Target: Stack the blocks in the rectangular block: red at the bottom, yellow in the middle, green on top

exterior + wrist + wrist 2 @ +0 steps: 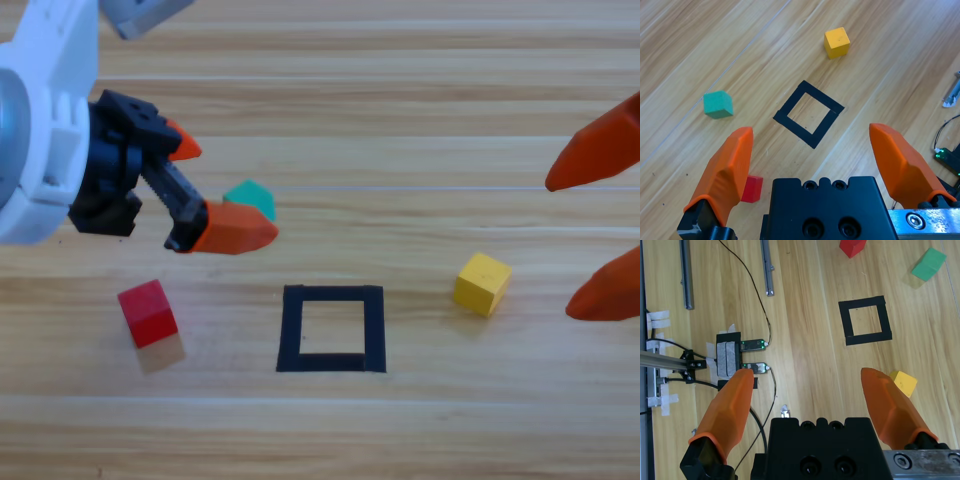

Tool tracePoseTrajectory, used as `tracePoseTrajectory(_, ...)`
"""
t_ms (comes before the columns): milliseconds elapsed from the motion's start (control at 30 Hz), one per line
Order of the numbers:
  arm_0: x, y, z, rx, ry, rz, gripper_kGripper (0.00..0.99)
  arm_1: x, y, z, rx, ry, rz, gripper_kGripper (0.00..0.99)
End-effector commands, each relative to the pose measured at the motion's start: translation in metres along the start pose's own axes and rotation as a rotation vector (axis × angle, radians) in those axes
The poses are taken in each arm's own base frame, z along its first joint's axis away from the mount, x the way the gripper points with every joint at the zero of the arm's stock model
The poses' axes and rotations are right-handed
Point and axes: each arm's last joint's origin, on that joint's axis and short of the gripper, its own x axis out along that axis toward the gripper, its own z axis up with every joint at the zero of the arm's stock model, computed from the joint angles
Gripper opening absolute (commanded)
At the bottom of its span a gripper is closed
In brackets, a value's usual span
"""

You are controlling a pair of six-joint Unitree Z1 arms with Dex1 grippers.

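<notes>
Your left pincer (200, 190) sits upper left of the high view, jaws spread w/ nothing between them, above the wooden counter (420, 130). One orange jaw partly covers the green cube (253, 197), which lies just above centre. Red cube (148, 312) rests lower left, apart from the black tape square (331, 328) at bottom centre; the square's inside is bare wood. Yellow cube (482, 283) lies right of the square, not touching it. Your right pincer (600, 225) shows at the right edge, jaws spread wide, holding nothing. In the right wrist view, cables & a small circuit board (730, 358) lie at mid left.
</notes>
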Motion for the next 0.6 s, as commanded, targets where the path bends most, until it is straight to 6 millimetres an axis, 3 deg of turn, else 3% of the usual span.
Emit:
tracePoseTrajectory(33, 0.009, -0.006, -0.01, 0.014, 0.046, -0.003, 0.99, 0.013, 0.002, -0.001, 0.005, 0.036, 0.04, 0.946)
tracePoseTrajectory(233, 0.01, -0.006, -0.01, 0.014, 0.047, -0.001, 0.99, 0.015, 0.0, -0.001, 0.019, 0.052, 0.018, 0.946)
tracePoseTrajectory(367, 0.008, -0.005, -0.012, 0.015, 0.047, 0.002, 0.99, 0.02, -0.011, -0.004, 0.114, 0.132, -0.145, 0.946)
tracePoseTrajectory(500, 0.005, -0.004, -0.016, 0.016, 0.046, 0.003, 0.99, 0.041, -0.029, -0.004, 0.203, 0.222, -0.266, 0.946)
tracePoseTrajectory(600, 0.003, -0.004, -0.016, 0.015, 0.043, 0.003, 0.99, 0.067, -0.053, -0.004, 0.253, 0.302, -0.366, 0.963)
